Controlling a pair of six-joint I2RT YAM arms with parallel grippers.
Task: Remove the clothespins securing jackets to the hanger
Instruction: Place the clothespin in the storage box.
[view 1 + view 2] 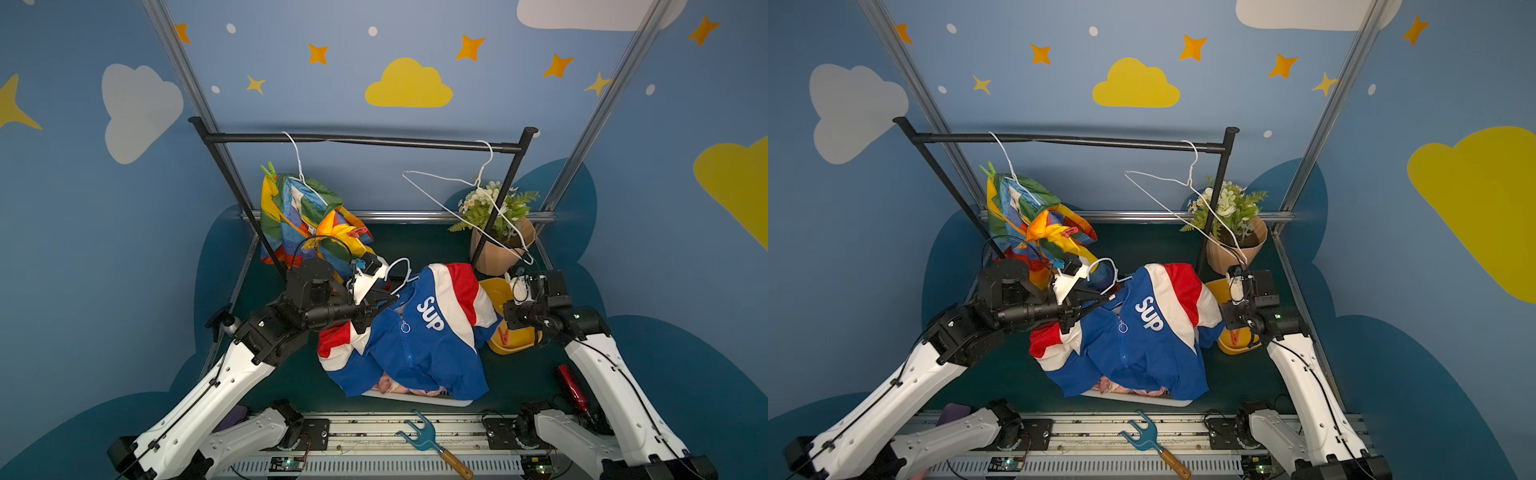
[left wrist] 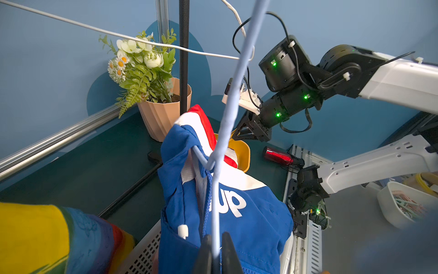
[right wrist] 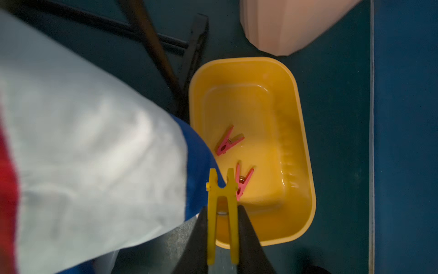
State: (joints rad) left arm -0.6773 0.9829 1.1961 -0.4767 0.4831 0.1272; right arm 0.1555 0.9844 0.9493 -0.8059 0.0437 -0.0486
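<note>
**Now pinching a hanger wire and a yellow peg**

Nearest my base, a teal hand fork is lying across the rail. Just beyond it, on the dark green surface, a white basket is sitting with the pink jacket bunched inside. The blue, white and red jacket is draping over both. A red bottle is lying off to my right.

My left fingers are pressing together on the pale blue hanger, which is running up out of that jacket's collar. I am gripping wire there, not cloth.

My right fingers are pinching the yellow clothespin by its handle ends, and its tips are standing apart. It is hanging over the near end of the yellow tub, right at the edge of the jacket's sleeve. Whether it is touching the cloth I cannot tell. One pink clothespin and a second pink clothespin are lying on the tub's floor, near each other but apart.

Farther back, the rainbow jacket is hanging from a white hanger on the black rail. A green clothespin is sticking up at one shoulder and a red clothespin is sitting at the other. A bare white hanger is dangling from the same rail. Behind it a potted plant is standing in the corner.
</note>
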